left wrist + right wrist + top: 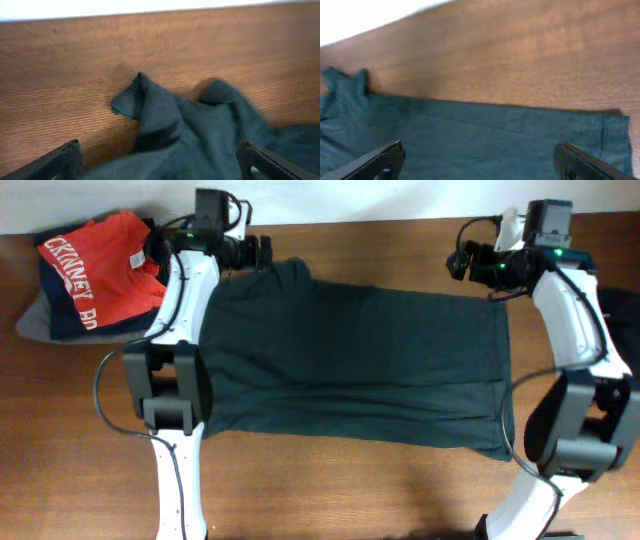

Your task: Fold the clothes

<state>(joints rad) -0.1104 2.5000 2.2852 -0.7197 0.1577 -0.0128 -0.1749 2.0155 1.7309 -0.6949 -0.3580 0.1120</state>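
Fingers of the left gripper (159, 155) stand wide apart, closed on nothing, with a rumpled end of the dark green T-shirt (200, 130) lying under the gap. The right gripper (477, 155) is likewise spread open above a flat stretch of the same cloth.

Seen from overhead, the dark green T-shirt (350, 360) fills the middle of the frame. Its long axis runs left to right. A bunched flap sticks up toward the upper left, while the right edge is straight and a fold line crosses the lower part. Which end holds the collar cannot be told.

At the shirt's upper left corner, the left gripper (258, 252) points toward the right of the frame. Its arm climbs from the bottom edge at lower left, through a black elbow block lying over the shirt's left edge, and up a white link to the wrist. By the upper right corner, the right gripper (460, 265) points left. Its arm rises from the lower right, bends at a black elbow near the right edge, and leans inward.

Under everything lies a brown wooden table (330, 490) with grain running left to right. A white wall (400, 195) borders the top. In the upper left corner a red shirt (100, 265) with white lettering lies on a dark pile (45, 320) of blue and grey cloth.
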